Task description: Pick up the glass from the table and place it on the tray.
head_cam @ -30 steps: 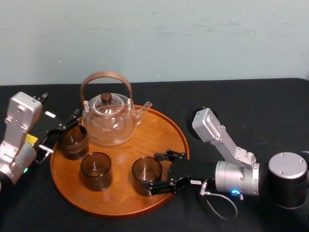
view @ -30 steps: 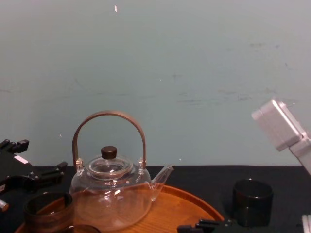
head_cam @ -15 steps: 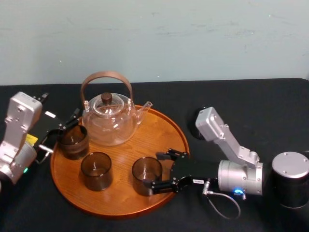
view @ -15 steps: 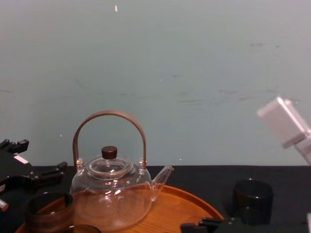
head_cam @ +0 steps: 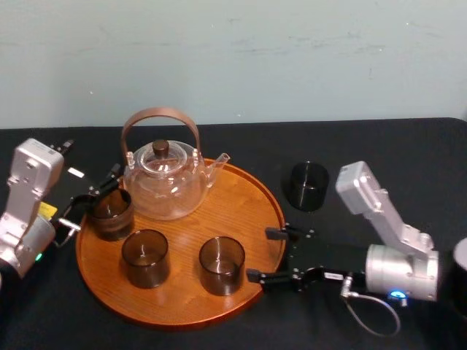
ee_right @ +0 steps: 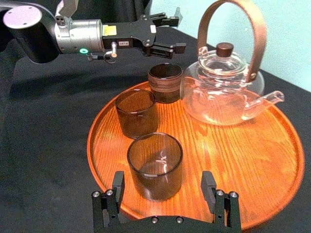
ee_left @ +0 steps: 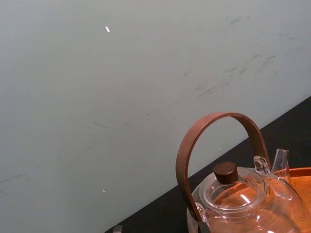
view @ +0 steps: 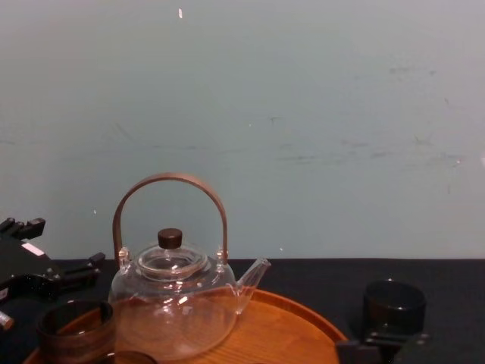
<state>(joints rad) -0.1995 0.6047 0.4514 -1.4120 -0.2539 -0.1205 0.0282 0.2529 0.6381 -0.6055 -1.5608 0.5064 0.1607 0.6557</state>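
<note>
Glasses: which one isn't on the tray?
The dark glass standing on the black table beyond the right gripper; the other three stand on the tray.

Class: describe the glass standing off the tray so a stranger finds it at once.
Start at the round wooden tray. Beyond its rim, on the robot's right, a dark glass stands on the black table. The other three glasses sit on it.
</note>
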